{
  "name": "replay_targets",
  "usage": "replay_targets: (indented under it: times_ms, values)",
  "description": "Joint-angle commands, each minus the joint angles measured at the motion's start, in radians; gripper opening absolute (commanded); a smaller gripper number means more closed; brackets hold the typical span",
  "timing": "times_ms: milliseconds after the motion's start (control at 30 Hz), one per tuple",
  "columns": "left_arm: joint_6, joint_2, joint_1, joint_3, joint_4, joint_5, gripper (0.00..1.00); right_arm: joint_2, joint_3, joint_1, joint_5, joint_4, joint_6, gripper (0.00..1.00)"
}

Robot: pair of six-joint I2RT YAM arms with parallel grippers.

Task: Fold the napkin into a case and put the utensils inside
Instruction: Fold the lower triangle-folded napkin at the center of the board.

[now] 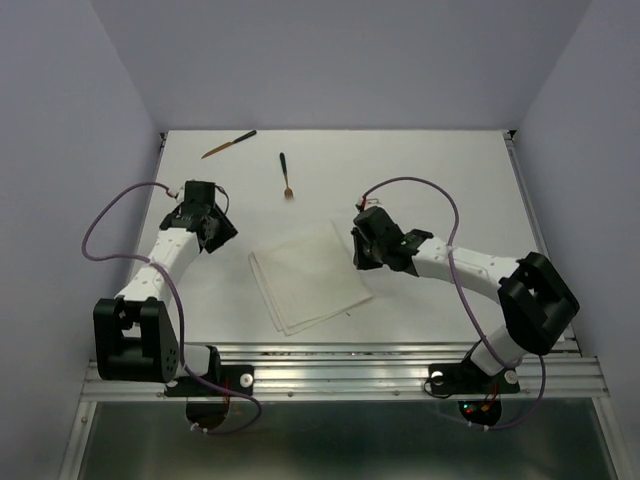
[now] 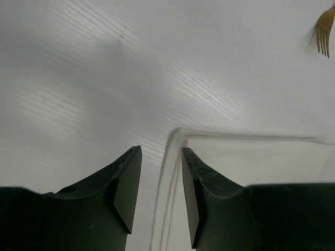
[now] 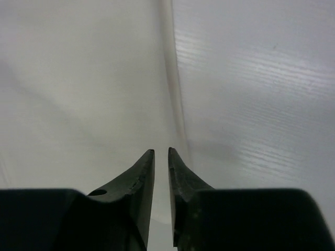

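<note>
The white napkin [image 1: 308, 275] lies folded flat in the middle of the table, layered edges showing at its near left. My left gripper [image 1: 222, 235] hovers by its left corner. In the left wrist view the gripper [image 2: 161, 151] is open, and the napkin [image 2: 251, 162] has its folded edge running under the gap, untouched. My right gripper [image 1: 362, 252] is at the napkin's right edge. In the right wrist view its jaws [image 3: 161, 151] stand a narrow slit apart over the napkin [image 3: 78, 78], holding nothing. Two utensils lie at the back: a fork [image 1: 285, 176] [image 2: 324, 31] and a knife [image 1: 228, 145].
Purple cables [image 1: 110, 215] loop beside both arms. Light walls close in the table's back and sides, and a metal rail [image 1: 340, 365] runs along the near edge between the arm bases.
</note>
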Motion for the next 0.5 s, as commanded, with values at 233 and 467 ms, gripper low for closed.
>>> replay_targets:
  times_ms: [233, 467]
  values:
    - [0.074, -0.038, 0.128, 0.047, -0.059, 0.048, 0.49, 0.124, 0.285, 0.313, 0.171, -0.047, -0.076, 0.52]
    - [0.111, -0.043, 0.164, 0.060, -0.098, 0.043, 0.49, 0.314, 0.461, 0.453, 0.217, -0.073, -0.128, 0.68]
